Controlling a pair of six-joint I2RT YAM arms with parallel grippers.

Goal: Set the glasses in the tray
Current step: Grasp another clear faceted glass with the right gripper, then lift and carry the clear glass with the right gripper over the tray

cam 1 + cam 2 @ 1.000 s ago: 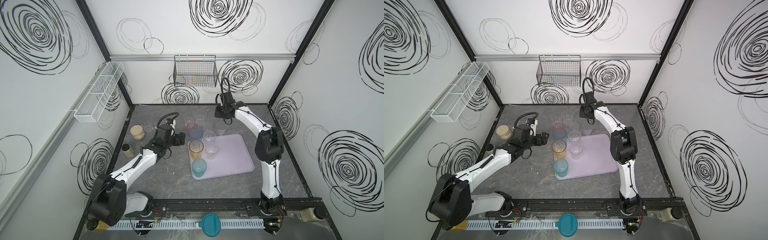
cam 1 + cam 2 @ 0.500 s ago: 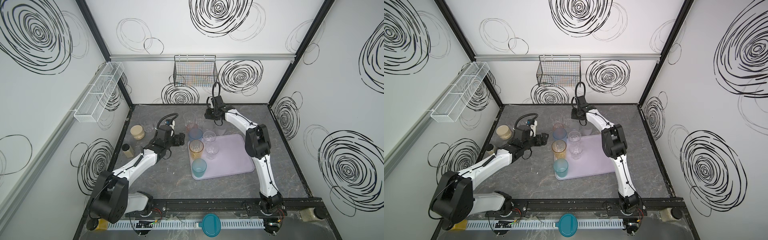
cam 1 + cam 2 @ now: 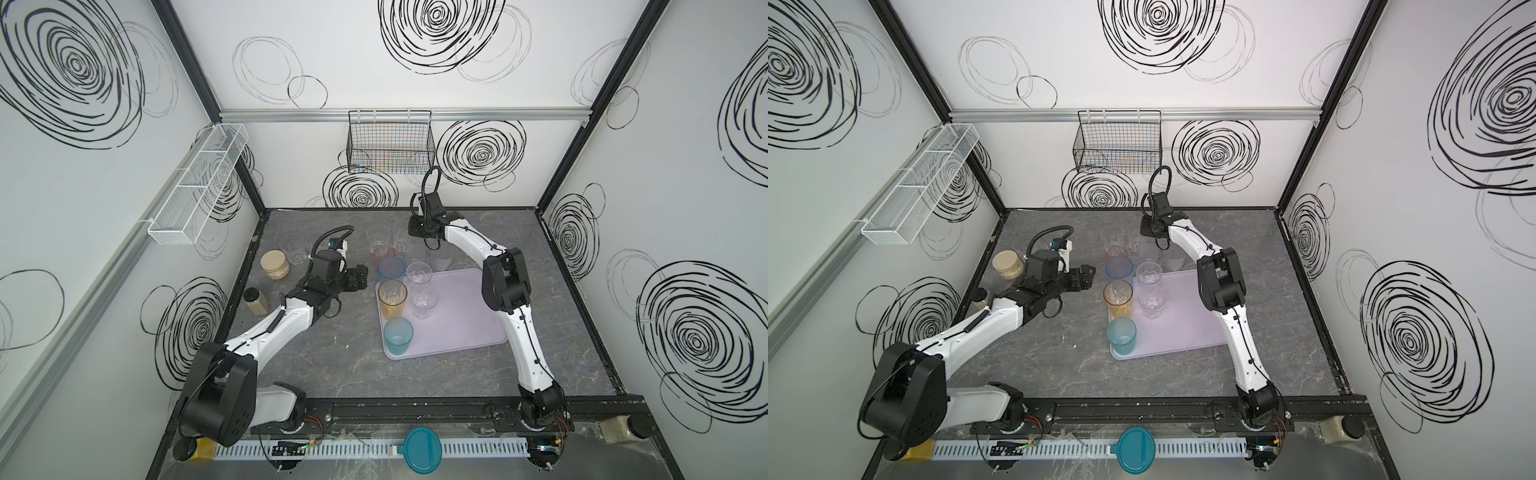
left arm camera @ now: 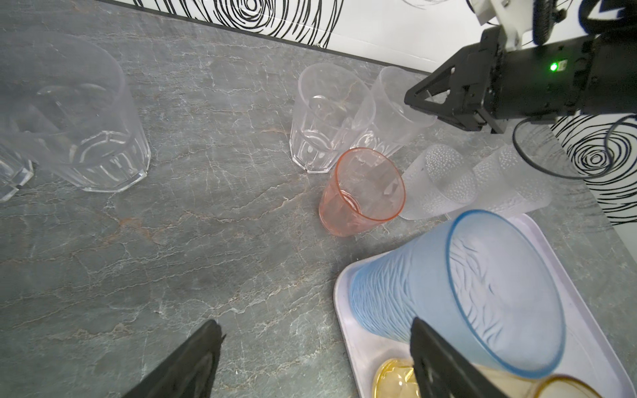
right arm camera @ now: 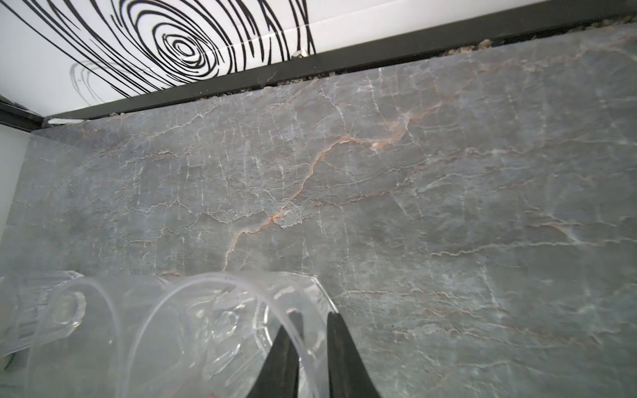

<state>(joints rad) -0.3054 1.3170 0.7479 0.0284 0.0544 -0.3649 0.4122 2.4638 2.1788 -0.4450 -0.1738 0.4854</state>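
Right gripper [image 5: 312, 318] pinches the rim of a clear tumbler [image 5: 206, 327] at the back of the table [image 3: 332, 365]; left gripper [image 4: 315, 324] hangs empty, jaws wide apart.
The tumbler looks light, stiff, thin-walled and slick, so one finger inside the wall seems the sound hold. How tightly it bites is hard to tell. Five glasses [image 3: 392, 296] stand in the lilac tray [image 3: 457, 316]; the pink glass [image 4: 362, 193], frosted and clear ones stand outside it.
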